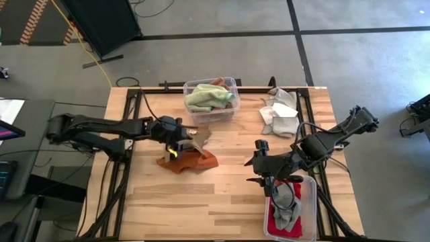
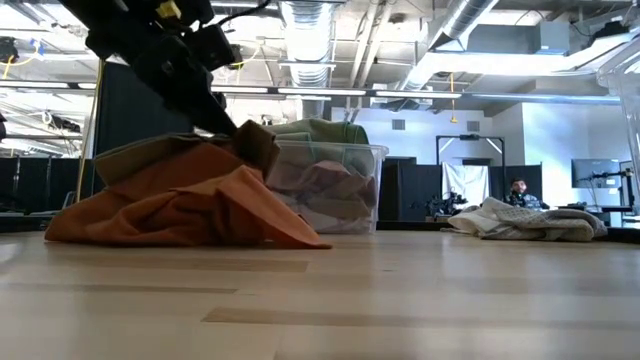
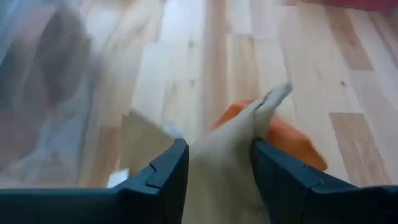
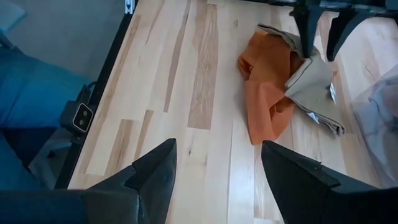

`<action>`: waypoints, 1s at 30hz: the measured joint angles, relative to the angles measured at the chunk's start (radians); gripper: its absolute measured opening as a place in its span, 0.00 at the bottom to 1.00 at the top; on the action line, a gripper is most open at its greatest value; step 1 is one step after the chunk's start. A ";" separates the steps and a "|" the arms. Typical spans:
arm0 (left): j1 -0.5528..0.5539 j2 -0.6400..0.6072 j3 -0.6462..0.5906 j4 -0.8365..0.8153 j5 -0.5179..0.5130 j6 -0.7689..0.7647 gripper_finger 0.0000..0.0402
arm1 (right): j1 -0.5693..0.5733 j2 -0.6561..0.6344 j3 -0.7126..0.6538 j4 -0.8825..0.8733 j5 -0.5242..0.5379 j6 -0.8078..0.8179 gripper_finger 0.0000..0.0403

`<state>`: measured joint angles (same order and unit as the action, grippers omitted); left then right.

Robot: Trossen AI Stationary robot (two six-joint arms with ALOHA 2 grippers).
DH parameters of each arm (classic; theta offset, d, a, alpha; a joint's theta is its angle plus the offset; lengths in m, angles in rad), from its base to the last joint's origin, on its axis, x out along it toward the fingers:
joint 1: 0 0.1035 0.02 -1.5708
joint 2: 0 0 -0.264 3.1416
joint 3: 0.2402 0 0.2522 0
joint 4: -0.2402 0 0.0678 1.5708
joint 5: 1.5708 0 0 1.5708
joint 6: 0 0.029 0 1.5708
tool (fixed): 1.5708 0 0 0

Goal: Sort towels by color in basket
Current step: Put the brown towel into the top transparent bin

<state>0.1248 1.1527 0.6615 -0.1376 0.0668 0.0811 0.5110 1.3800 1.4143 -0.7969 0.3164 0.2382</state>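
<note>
Near the middle of the desk [image 1: 222, 188], the left hand [image 1: 180, 142] is opening on a tan towel [image 1: 197, 138], its two dark fingers [image 3: 158, 180] parting with a bunched fold of the cloth between them. The tan towel drapes from the hand toward the clear bin at the desk's far edge, its long side running roughly from the hand out toward that bin. It lies partly over a rust-orange towel [image 1: 191, 162], which is crumpled in a low heap just in front of the hand, spread wider across the desk than it is deep.

The clear bin [image 1: 229, 83] holds a light green towel [image 1: 208, 98] piled on top, with a reddish cloth [image 1: 218, 82] showing at its far rim. A loose pile of pale grey and white towels [image 1: 280, 111] rests near the far right corner of the desk, well apart from the hand.

The right hand [image 1: 274, 176] hovers by the near right of the desk, its fingers spread wide and holding nothing. Just beneath it a second clear bin [image 1: 310, 202] contains a red towel [image 1: 275, 218] with a grey towel [image 1: 287, 207] lying lengthwise on it.
</note>
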 joint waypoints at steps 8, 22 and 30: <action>-0.032 0.109 0.000 0.096 -0.069 0.061 0.47 | 0.000 0.000 0.000 0.019 0.000 -0.003 0.65; -0.032 0.143 0.078 0.067 -0.046 0.099 0.52 | 0.000 0.000 0.000 0.020 0.000 -0.002 0.65; -0.034 0.144 0.080 -0.006 -0.046 0.090 0.52 | 0.000 0.000 0.000 0.020 0.000 -0.002 0.65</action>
<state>0.0910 1.2964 0.7414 -0.1434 0.0212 0.1710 0.5110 1.3800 1.4139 -0.7770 0.3164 0.2363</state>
